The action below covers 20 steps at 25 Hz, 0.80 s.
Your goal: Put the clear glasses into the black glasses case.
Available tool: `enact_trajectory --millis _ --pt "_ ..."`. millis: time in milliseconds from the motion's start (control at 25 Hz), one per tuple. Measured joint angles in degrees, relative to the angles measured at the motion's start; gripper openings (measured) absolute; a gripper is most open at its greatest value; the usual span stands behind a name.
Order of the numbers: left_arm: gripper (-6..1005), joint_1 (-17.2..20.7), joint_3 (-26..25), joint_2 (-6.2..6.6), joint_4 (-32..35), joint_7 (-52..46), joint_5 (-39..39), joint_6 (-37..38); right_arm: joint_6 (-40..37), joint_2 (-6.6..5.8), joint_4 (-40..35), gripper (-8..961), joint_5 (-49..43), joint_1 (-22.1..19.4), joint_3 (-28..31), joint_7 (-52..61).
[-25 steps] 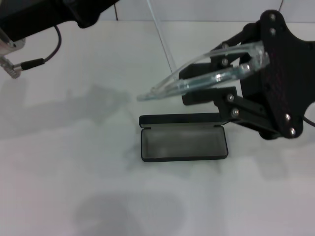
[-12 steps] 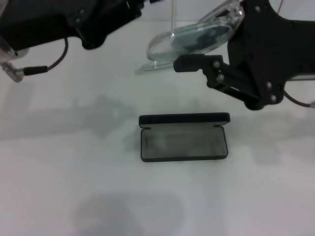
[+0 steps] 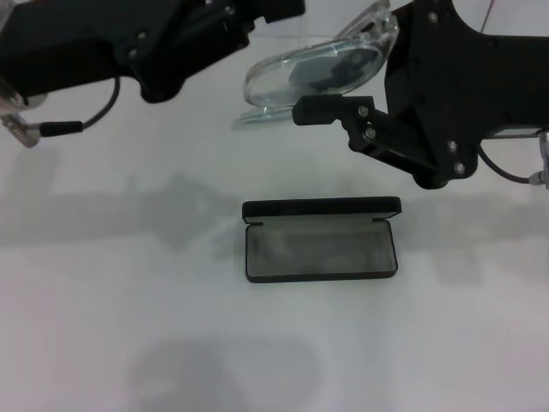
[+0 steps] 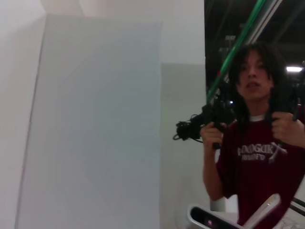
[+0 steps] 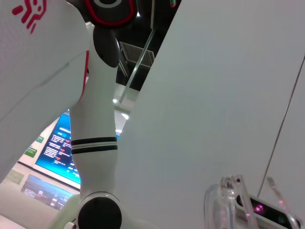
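Clear glasses in right hand, black glasses case open below

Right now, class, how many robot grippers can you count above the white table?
2: the left gripper at the top, just left of the middle, the right gripper at the top, just right of the middle, holding the transparent plastic glasses.

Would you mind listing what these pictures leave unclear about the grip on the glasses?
- Head view: the right gripper meets the clear glasses, but its body covers the contact.
- Head view: left gripper fingertips cut off by the top edge.
- Wrist views: the open black case never appears.
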Motion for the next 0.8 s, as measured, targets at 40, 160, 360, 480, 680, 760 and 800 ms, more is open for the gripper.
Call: enact_trajectory --millis 40,160,360,480,680,760,800 --pt "97 0.1 -0.4 0.03 0.0 0.1 0.0 -0.1 -0.1 0.00 0.0 109 0.0 0.0 0.0 0.0" --pt "97 0.2 -2.6 0.07 -0.5 0.2 -0.1 -0.3 -0.2 0.00 0.0 109 0.0 0.0 0.0 0.0" --pt "96 0.1 -4.4 -0.28 -0.6 0.2 -0.2 -0.8 -0.3 0.08 0.0 109 0.0 0.0 -0.5 0.0" --pt "96 0.1 -3.7 -0.38 -0.7 0.1 -0.2 -0.7 -0.2 0.17 0.0 109 0.0 0.0 -0.5 0.0" --pt "96 0.1 0.2 -0.46 -0.7 -0.1 -1.2 -0.4 0.1 0.11 1.1 109 0.0 0.2 -0.4 0.0" --pt "96 0.1 1.6 -0.46 -0.6 0.1 -1.6 -0.4 0.1 0.06 2.0 109 0.0 0.5 -0.3 0.0" --pt "96 0.1 1.9 -0.45 -0.4 0.1 -1.7 -0.4 0.1 0.04 2.7 109 0.0 0.8 -0.2 0.0"
